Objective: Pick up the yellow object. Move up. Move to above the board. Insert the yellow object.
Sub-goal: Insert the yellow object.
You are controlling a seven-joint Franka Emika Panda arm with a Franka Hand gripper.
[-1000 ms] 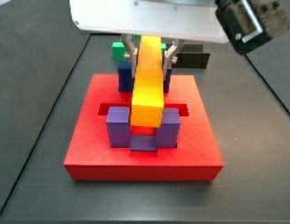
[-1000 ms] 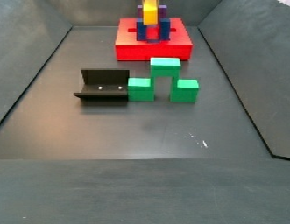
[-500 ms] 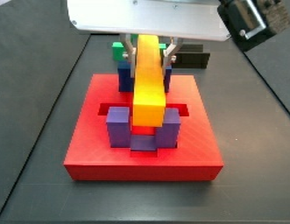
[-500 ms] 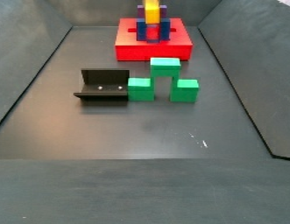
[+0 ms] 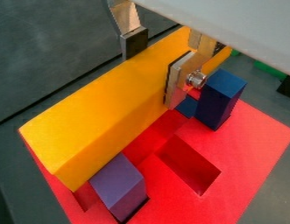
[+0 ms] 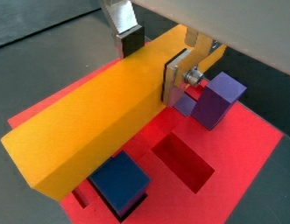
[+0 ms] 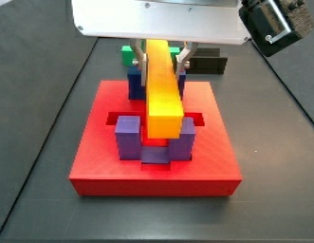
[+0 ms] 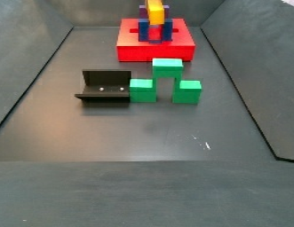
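In a wrist view I see my gripper (image 5: 155, 54) squeezing the yellow object (image 5: 112, 114) near its middle. One silver finger (image 5: 180, 80) presses flat on the side of the bar, and a dark pad touches the other side. The bar slants over the board (image 5: 252, 166). A blue block (image 5: 217, 96) stands just beside the bar, and a purple block (image 5: 119, 186) sits by one end. An open slot (image 5: 188, 166) shows in the red.

In the next wrist view the gripper (image 6: 153, 51) holds the same yellow object (image 6: 95, 118) the same way. Here the purple block (image 6: 214, 98) is by the finger and the blue block (image 6: 119, 182) is by the other end.

In a side view the bar (image 7: 160, 85) hangs tilted above the board (image 7: 108, 171), its low end between two purple blocks (image 7: 127, 138).

In the far side view I also see the fixture (image 8: 105, 87) and three green blocks (image 8: 167, 80) on the floor, well apart from the board (image 8: 155, 46). The gripper is too small to make out there.
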